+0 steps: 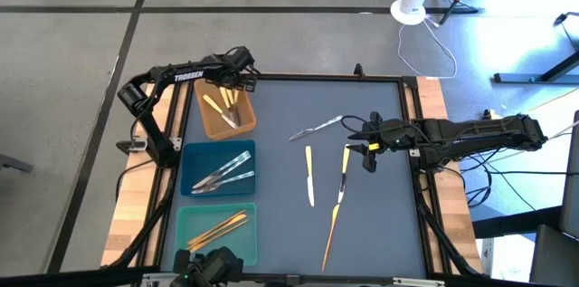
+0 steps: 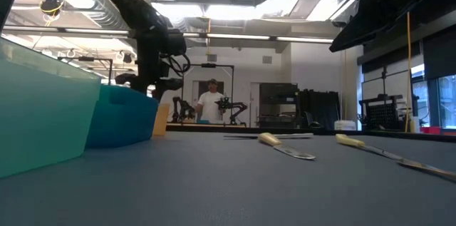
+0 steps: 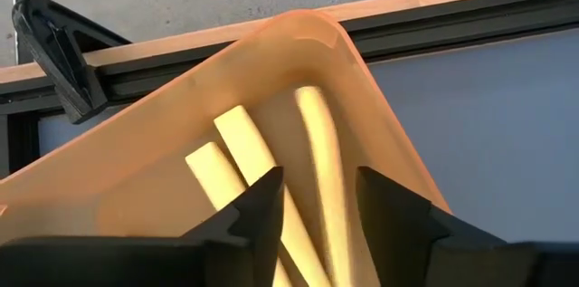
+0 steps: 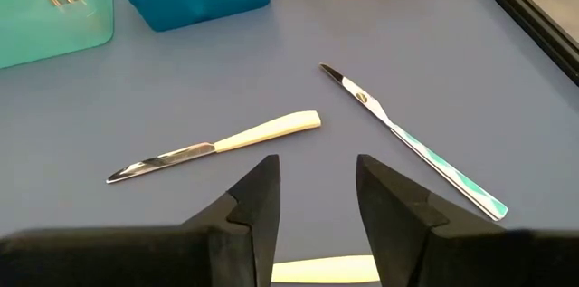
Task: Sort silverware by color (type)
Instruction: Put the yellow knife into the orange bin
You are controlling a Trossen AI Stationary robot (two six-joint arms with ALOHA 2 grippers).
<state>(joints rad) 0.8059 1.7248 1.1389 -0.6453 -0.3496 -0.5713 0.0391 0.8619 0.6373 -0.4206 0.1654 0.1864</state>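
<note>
My left gripper (image 3: 317, 201) hangs open over the brown tray (image 1: 210, 124) at the table's far left. Three yellow-handled pieces (image 3: 242, 156) lie in that tray, and one blurred handle (image 3: 318, 156) shows in the gap between my fingers. On the mat lie a silver piece (image 1: 317, 128), two yellow-handled knives (image 1: 309, 176) (image 1: 343, 174) and an orange-gold piece (image 1: 331, 237). My right gripper (image 4: 315, 196) is open above the mat near the right edge. It holds nothing, and one knife's yellow handle (image 4: 326, 271) lies below it.
A blue tray (image 1: 192, 158) with silver pieces and a teal tray (image 1: 185, 233) with orange-gold pieces stand in a row nearer than the brown one. Bare mat lies between the trays and the loose pieces. A person (image 2: 211, 105) stands far back in the room.
</note>
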